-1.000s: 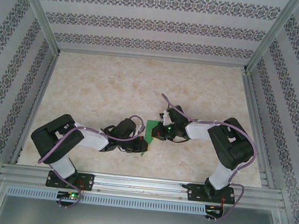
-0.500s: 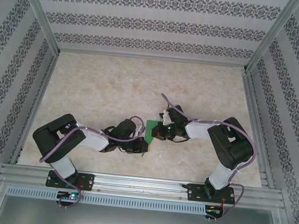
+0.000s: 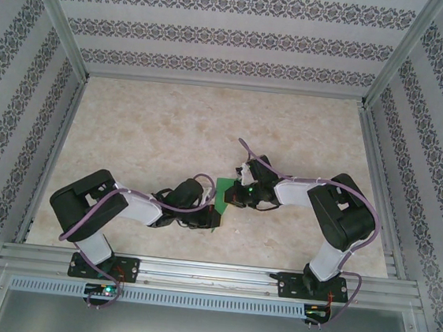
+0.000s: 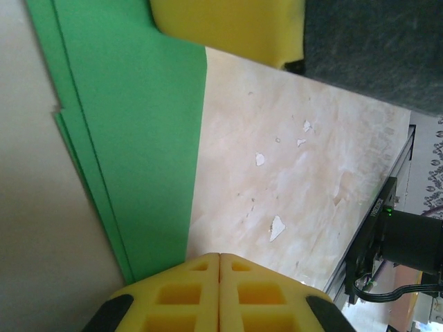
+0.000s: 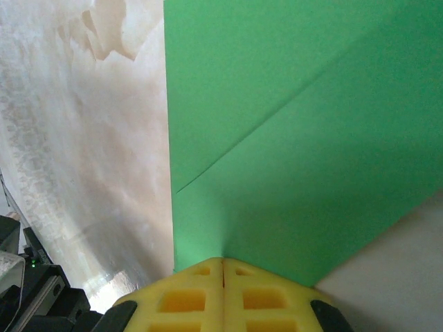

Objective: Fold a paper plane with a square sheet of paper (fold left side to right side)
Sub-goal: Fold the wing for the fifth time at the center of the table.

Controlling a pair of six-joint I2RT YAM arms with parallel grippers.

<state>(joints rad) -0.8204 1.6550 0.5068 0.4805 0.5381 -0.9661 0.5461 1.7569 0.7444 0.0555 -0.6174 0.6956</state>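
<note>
The square sheet of paper [image 3: 223, 192] lies folded on the table between the two arms. It is bright green, with stacked layers [image 4: 138, 138] along its edge and a diagonal fold line across it [image 5: 291, 138]. My left gripper [image 3: 211, 216] is at the paper's near end. It is shut, and its yellow fingertips [image 4: 220, 256] meet just beside the paper's straight edge, with one finger over the paper. My right gripper [image 3: 235, 194] is shut too, and its tips [image 5: 223, 260] rest on the sheet's right part. Both of its yellow fingers [image 4: 228, 28] lie on the paper.
The pale marbled table [image 3: 170, 129] is boxed in by patterned walls and aluminium posts. A metal rail [image 3: 210, 274] runs along the near edge by the arm bases. Small white chips [image 4: 277, 227] mark the tabletop beside the paper.
My left gripper has crept slightly to the right along the paper's near end. The right arm and the paper have stayed where they were.
</note>
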